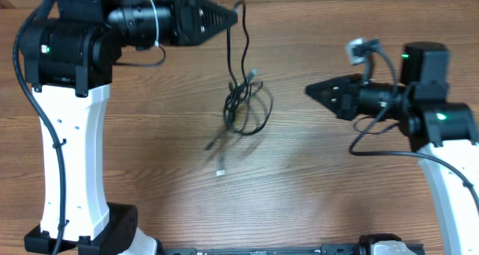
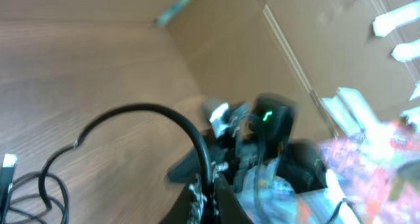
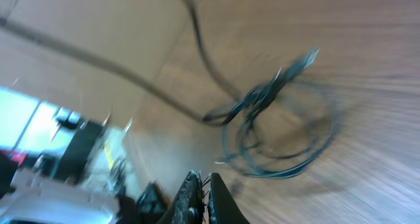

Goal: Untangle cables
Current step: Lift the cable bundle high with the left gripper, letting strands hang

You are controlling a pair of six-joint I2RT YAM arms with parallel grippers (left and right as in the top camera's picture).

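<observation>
The cables (image 1: pixel 247 109) hang as a loose black tangle of loops above the wooden table, mid-table. Two strands rise from the tangle to my left gripper (image 1: pixel 236 17), which is shut on them above the far side of the table. In the left wrist view one strand (image 2: pixel 151 112) arcs out from between the shut fingers (image 2: pixel 205 194). My right gripper (image 1: pixel 308 89) is shut and empty, to the right of the tangle and apart from it. The right wrist view shows its shut fingers (image 3: pixel 203 184) with the tangle (image 3: pixel 275 122) ahead.
A small light plug end (image 1: pixel 221 171) hangs from the tangle, with a thin dark piece (image 1: pixel 213 143) beside it. The right arm (image 2: pixel 269 119) shows in the left wrist view. Cardboard walls stand at the table's far edge.
</observation>
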